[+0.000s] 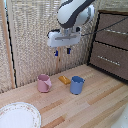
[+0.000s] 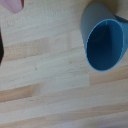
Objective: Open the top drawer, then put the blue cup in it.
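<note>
— Where is the blue cup at this moment?

— It stands upright on the wooden table, a little right of the centre of the exterior view. Just beside it, to the exterior view's left, lies a small orange block, and further left is the pink cup. A white plate is in the lower left corner.

— And the gripper?

— It hangs in the air in the upper middle of the frame, well above the cups. Its two fingers point down with a clear gap between them, and nothing is held.

— Is the top drawer open?

— No, it sits closed in the dark dresser at the upper right.

— What does the wrist view show?

— The blue cup from above, with an empty inside.
</note>
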